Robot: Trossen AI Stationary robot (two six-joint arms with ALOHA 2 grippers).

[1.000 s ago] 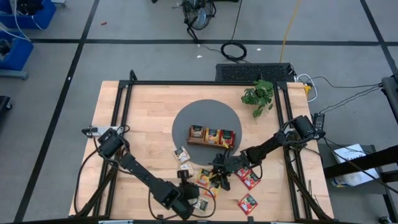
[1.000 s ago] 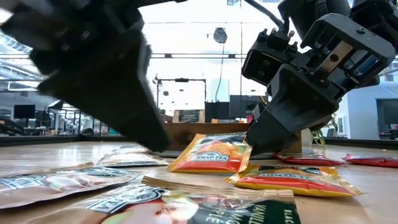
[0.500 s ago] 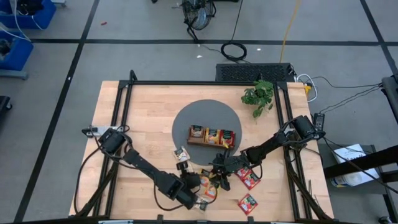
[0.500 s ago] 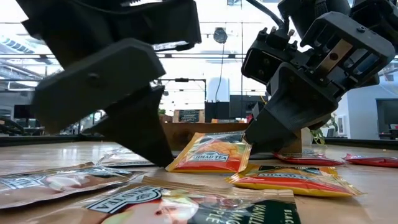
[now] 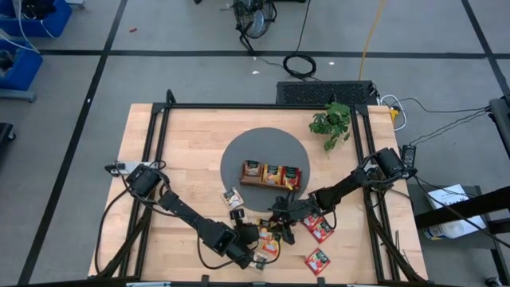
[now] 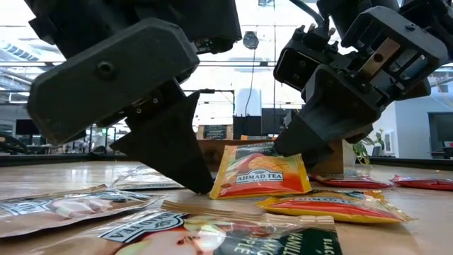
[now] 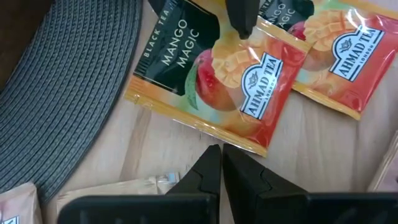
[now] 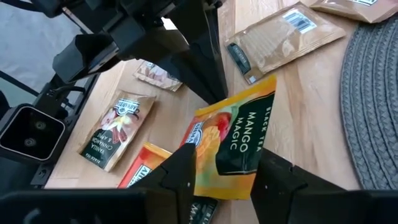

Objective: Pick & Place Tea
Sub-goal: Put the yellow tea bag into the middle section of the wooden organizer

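Observation:
An orange mango tea packet [image 6: 258,173] with a dark green label stands tilted up, its bottom edge on the wood near the table's front. My right gripper [image 8: 227,160] comes at it from the right and is closing on it. My left gripper [image 7: 219,152], fingers shut, comes from the left with its tips at the packet's near bottom edge. In the high view the packet [image 5: 267,238] lies between the left gripper [image 5: 253,239] and the right gripper [image 5: 280,226]. More tea packets [image 6: 333,205] lie flat around it. My left gripper slants down from the table's left. Its shut fingertips [image 6: 204,185] meet the packet's lower near edge [image 6: 214,191] where that edge rests on the wood. My right gripper has the packet's far edge [image 7: 249,38] between its two fingers. One fingertip [image 7: 242,25] lies on the printed face. The fingers slant down from the table's right. The packet is tipped up, its near edge on the table.
A brown wooden tray [image 5: 271,174] with packets in it sits on a round grey mat [image 5: 247,143] behind the grippers. Red packets [image 5: 319,229] lie at the right front, pale ones [image 5: 233,198] by the mat's edge. A green plant [image 5: 331,121] stands at the far right.
My left gripper has come down and toward the table's right, up to the orange packet, staying shut. The packet has tipped up slightly more: its far edge rose in my right gripper while its near edge stayed on the wood.

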